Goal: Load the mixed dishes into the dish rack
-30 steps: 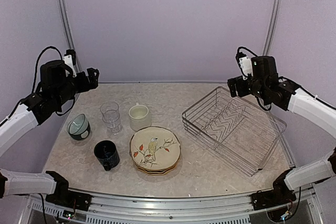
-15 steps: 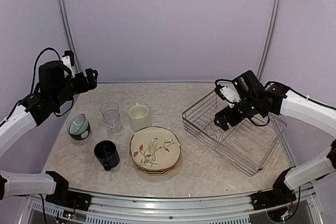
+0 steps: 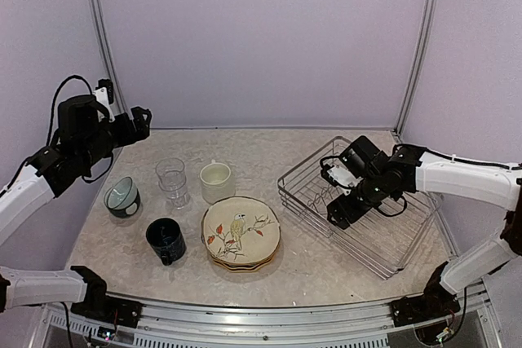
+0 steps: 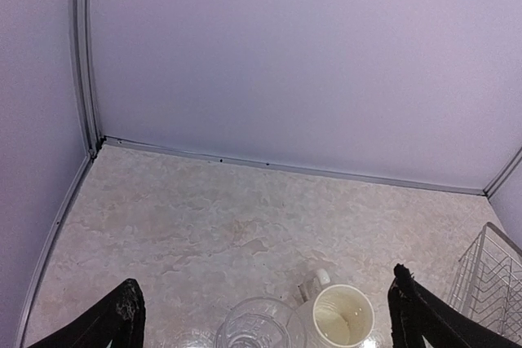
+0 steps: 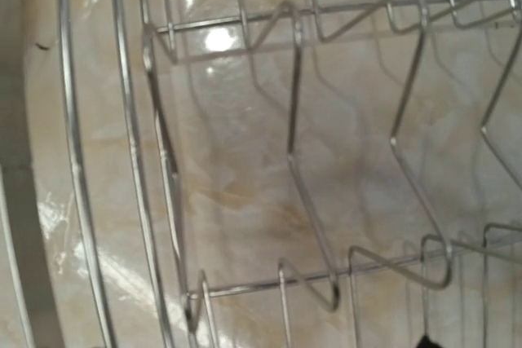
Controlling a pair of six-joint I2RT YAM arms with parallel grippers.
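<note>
My right gripper (image 3: 335, 215), spread unreadable, is down in one silver wire rack (image 3: 408, 234). To its left: one bird-painted plate stack (image 3: 241, 232), cream mug (image 3: 217, 181), dark blue mug (image 3: 165, 240), grey-teal cup (image 3: 122, 197), clear glass (image 3: 172, 181). Left gripper (image 4: 263, 299) gapes, empty.

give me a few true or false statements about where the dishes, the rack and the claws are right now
1. The right claw is down at the dish rack. True.
2. The dish rack holds a mug. False: no dish is in it.
3. The bird plate tops the plate stack. True.
4. The left claw grips the clear glass. False: it is open, empty and raised; the glass stands on the table.
</note>
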